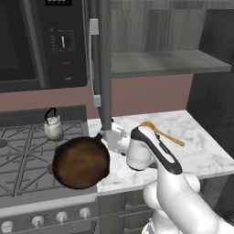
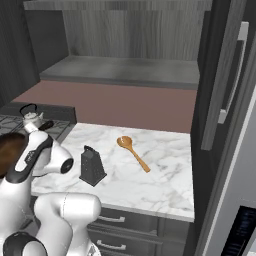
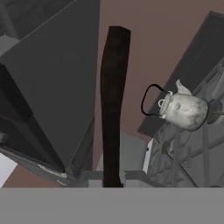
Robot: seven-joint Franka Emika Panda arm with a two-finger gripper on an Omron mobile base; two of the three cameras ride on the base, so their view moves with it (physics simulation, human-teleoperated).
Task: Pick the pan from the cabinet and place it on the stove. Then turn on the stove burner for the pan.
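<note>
The pan [image 1: 81,162], a round dark brown skillet, lies over the front right corner of the stove [image 1: 23,151], its rim reaching the counter's edge. My gripper [image 1: 107,134] is shut on the pan's black handle [image 3: 113,105], which runs straight up from between the fingers [image 3: 135,177] in the hand view. In the right base view a brown slice of the pan [image 2: 10,149] shows at the left edge behind the arm. The cabinet [image 1: 164,61] stands open above the counter, its grey shelf bare. I cannot tell whether the pan rests on the grate or hangs just above it.
A small silver kettle [image 1: 53,125] sits on the rear right burner. The open cabinet door [image 1: 103,59] hangs edge-on above the hand. A wooden spoon [image 2: 132,151] and a dark grater [image 2: 92,166] lie on the marble counter [image 2: 160,180]. Silver knobs [image 1: 61,217] line the stove front.
</note>
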